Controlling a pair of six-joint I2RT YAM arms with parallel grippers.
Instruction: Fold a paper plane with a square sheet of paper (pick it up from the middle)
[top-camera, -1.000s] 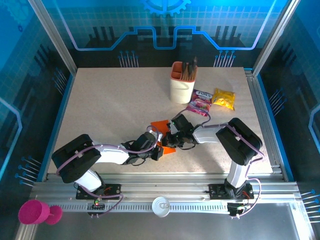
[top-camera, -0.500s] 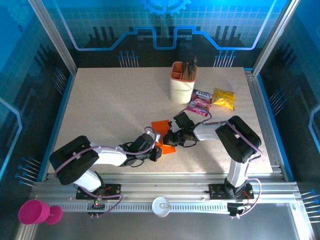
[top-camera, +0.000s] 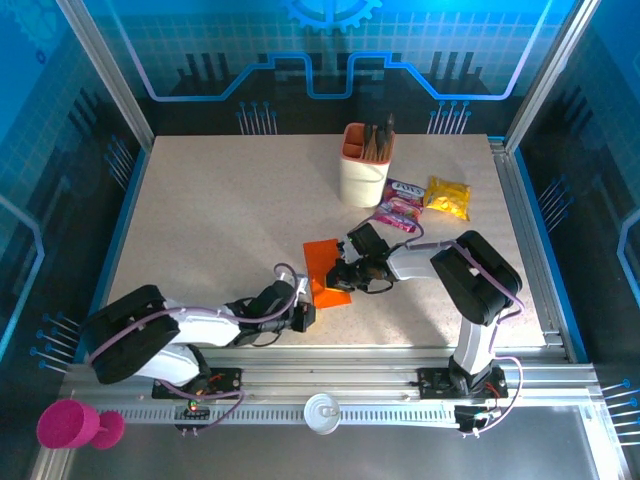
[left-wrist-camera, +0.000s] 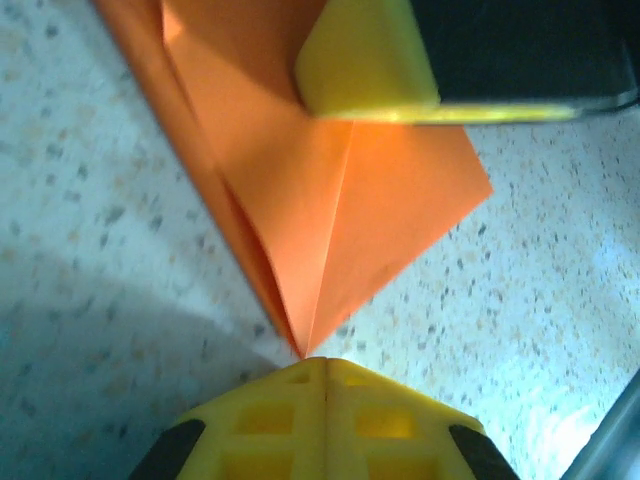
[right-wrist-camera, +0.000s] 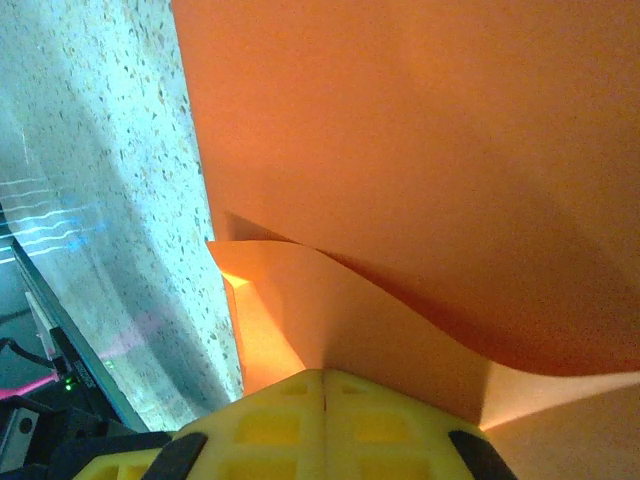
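sheet location: the thin orange square sheet of paper (top-camera: 322, 262) lies just below the centre of the top view, flat on the speckled beige tabletop (top-camera: 220, 220), and is already partly creased. In the left wrist view two flaps meet along a centre crease and run to a point at lower centre.
left gripper: the yellow-tipped left gripper (top-camera: 303, 312) has its fingers pressed together and holds nothing. Its tip sits right at the sheet's pointed corner; we cannot tell whether it touches.
right gripper: the yellow-tipped right gripper (top-camera: 340, 279) also has its fingers pressed together, with the tips down on the sheet. We cannot tell whether a layer is nipped between them.
flap state: in the right wrist view one layer bows up off the sheet, not yet flattened.
handling: we judge it very light, limp and slippery on the tabletop, so it creases easily and slides if pushed unpinned.
where to hold: we would pin the middle with one tip and lift a free edge or corner with the other, pinching lightly.
risk: a stray crease, or the sheet skating away.
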